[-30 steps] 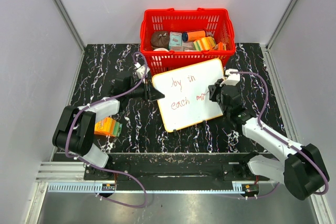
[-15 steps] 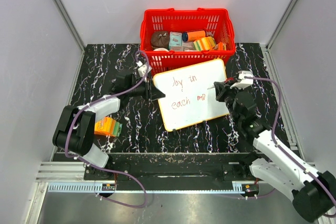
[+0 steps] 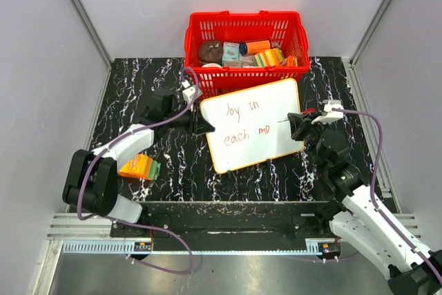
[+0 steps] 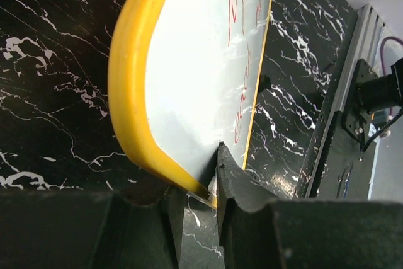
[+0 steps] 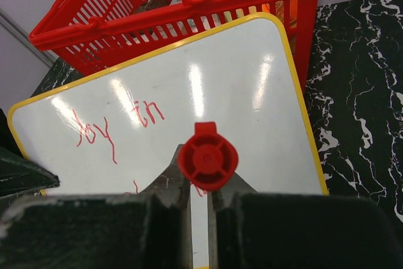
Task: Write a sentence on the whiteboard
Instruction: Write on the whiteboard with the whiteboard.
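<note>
Whiteboard (image 3: 252, 144) sits mid-frame in the top view on the black marbled tabletop (image 3: 173, 184), its upper edge just beside the red basket (image 3: 242, 79), and the sentence (image 3: 239, 121) on it reads "joy in" over "each mo" in red. My left pincer (image 4: 213, 186) is clenched on the board's yellow rim at its left edge. My right pincer (image 5: 203, 184) grasps a red marker (image 5: 208, 157) by the board's right edge; I cannot tell whether its tip touches.
</note>
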You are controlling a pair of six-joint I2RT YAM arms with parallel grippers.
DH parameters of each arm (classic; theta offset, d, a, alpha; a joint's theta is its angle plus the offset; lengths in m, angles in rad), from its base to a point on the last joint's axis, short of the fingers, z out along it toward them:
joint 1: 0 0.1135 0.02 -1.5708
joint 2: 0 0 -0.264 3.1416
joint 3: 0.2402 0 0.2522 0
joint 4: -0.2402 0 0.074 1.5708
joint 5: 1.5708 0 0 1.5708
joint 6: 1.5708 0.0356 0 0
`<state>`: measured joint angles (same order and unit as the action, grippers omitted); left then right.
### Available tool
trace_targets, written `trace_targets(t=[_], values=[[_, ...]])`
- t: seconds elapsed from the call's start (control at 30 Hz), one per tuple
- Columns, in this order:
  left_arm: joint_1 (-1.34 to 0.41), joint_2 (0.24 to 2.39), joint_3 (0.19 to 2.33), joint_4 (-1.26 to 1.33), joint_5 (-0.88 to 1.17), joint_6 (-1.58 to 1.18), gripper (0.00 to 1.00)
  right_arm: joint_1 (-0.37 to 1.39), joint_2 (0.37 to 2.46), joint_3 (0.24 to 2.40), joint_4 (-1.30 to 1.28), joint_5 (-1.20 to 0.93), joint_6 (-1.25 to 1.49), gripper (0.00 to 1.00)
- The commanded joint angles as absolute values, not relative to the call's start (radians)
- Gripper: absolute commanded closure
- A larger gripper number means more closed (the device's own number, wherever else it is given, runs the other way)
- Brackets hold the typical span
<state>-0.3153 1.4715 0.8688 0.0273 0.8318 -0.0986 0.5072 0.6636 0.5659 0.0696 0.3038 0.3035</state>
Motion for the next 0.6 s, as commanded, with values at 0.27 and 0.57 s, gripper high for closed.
trace_targets(t=[0.27, 0.57], values=[[-0.299, 1.467, 0.854, -0.160, 0.535, 0.183, 0.84, 0.502, 0.650, 0.594, 0.020, 0.275, 0.285, 1.00], [-0.298, 1.399, 0.810, -0.066, 0.423, 0.129, 0.43, 0.500, 0.658, 0.591, 0.017, 0.273, 0.293, 1.00]])
